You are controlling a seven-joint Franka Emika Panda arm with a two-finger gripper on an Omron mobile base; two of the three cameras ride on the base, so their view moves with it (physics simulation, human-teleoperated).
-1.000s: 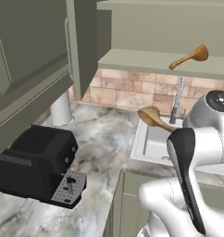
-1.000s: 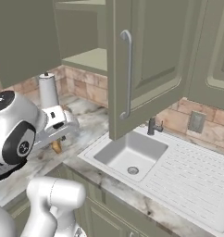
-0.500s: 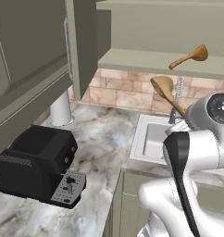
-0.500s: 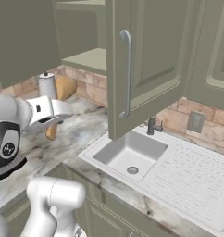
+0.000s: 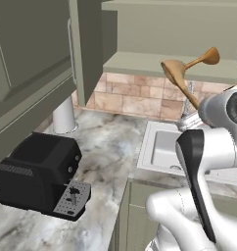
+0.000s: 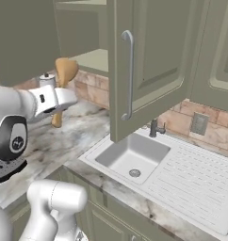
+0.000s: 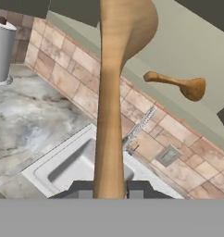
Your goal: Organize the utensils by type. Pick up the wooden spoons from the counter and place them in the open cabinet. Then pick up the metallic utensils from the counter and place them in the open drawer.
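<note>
Grey-white marbled counter (image 5: 108,147) runs under a brown-tile backsplash (image 5: 135,100), with a white sink (image 6: 130,157) set into it at centre of the right base view. Upper centre of the left base view: the open grey-green cabinet (image 5: 189,29), its shelf (image 5: 140,62) exposed; its panelled door (image 6: 149,61) hangs forward at upper centre of the right base view.

One wooden spoon (image 5: 201,60) lies on that shelf, at upper right of the left base view; its exact seating cannot be confirmed. A second wooden spoon, the held spoon (image 5: 178,78), sits just below and left of it, bowl uppermost, raised to about shelf-edge level, handle running down to the gripper (image 7: 109,189). In the hand view the handle rises between the two finger tips (image 7: 79,188), which are narrowed onto it; the bowl is at top centre.

Lower left of the left base view: a black coffee machine (image 5: 35,179). A white paper-towel roll (image 5: 64,115) stands by the backsplash.
</note>
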